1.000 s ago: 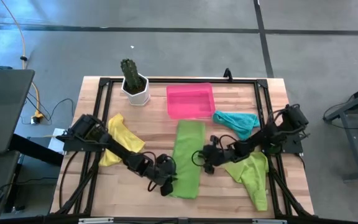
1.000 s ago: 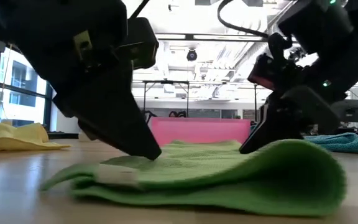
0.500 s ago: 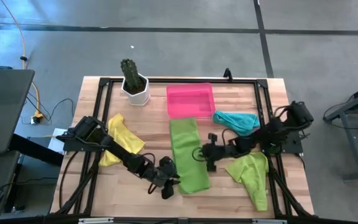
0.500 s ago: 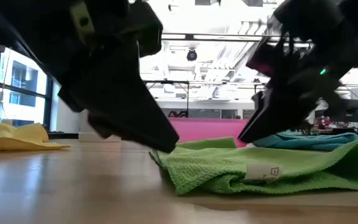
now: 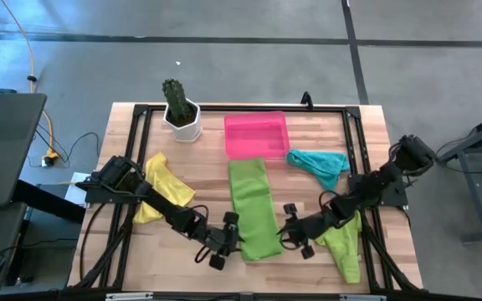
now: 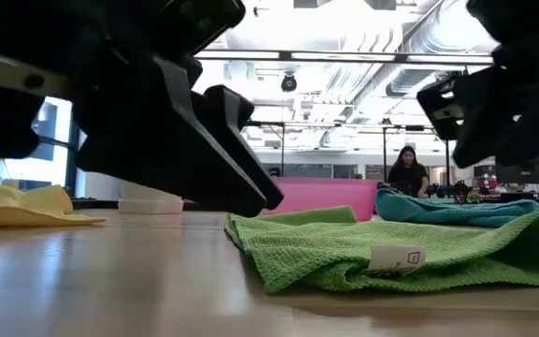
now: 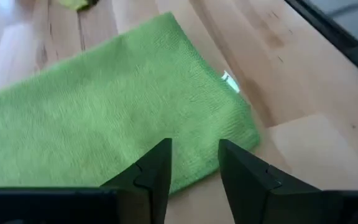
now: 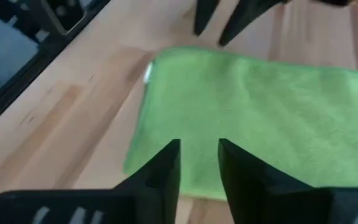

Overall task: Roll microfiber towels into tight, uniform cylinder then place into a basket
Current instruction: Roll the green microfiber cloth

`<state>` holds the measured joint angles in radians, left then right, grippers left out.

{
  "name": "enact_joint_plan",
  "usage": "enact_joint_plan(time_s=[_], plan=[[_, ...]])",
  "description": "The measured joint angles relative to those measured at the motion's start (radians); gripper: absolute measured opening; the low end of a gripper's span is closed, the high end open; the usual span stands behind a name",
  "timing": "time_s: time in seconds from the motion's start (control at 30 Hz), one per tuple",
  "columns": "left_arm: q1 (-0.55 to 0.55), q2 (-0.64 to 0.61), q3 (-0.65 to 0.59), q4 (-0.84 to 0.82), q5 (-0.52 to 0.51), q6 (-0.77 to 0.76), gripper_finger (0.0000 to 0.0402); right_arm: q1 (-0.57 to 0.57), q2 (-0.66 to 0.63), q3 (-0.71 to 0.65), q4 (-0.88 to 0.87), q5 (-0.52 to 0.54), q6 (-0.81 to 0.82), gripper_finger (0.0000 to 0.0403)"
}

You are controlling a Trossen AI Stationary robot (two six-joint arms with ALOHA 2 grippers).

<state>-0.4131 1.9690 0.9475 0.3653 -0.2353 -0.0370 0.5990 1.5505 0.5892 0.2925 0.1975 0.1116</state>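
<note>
A lime green microfiber towel lies flat and lengthwise in the middle of the table, its near end with a white tag close to the front edge. My left gripper stands open at that end's left side, fingers spread just over the towel's edge. My right gripper hovers open at the right side of the same end, raised above the cloth. The pink basket sits just beyond the towel's far end.
A second lime towel lies crumpled under my right arm. A teal towel is right of the basket and a yellow one under my left arm. A white cactus pot stands at the back left. A person sits far behind.
The towel's near end, held up in a hump a second ago, has dropped and now lies flat with its tag showing. Both grippers have come off it. My right gripper has gone up and toward the near edge; my left has rolled about its own line.
</note>
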Motion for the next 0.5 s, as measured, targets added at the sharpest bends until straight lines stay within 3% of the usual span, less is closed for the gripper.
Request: enact_joint_plan(time_s=[0.27,0.5], plan=[[-0.03,0.0,0.043,-0.003,0.015,0.158,0.0176,0.05,0.0,0.0,-0.011,0.001,-0.067,0.0172],[-0.039,0.0,0.046,-0.01,0.015,0.351,0.0196,0.054,0.0,0.0,-0.027,0.002,-0.101,0.0179]])
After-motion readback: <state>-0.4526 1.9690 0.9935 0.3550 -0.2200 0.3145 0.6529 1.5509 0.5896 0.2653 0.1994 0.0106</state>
